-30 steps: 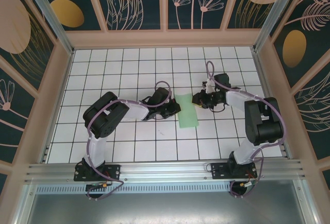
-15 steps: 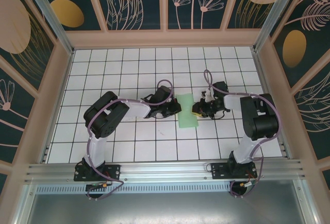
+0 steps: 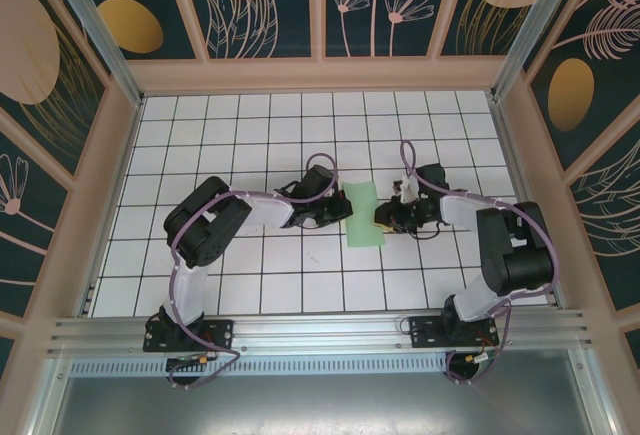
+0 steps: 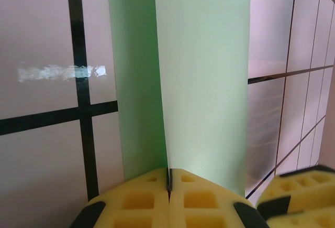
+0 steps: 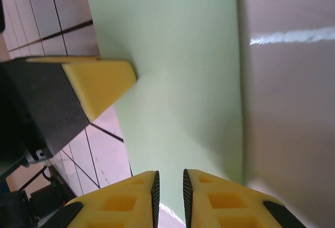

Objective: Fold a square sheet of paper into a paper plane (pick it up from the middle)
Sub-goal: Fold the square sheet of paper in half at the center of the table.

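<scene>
Right elbow (image 3: 512,245) swung outward; left fingers (image 4: 141,199) pinch the square sheet (image 4: 204,81).

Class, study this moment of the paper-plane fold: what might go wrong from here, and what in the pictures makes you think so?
1. The left gripper pinches the green sheet right at its edge; a pull might slip it free or tear it.
2. The right gripper, jaws a narrow gap apart, sits at the sheet's opposite side; closing or dragging off-line may skew the crease.
</scene>
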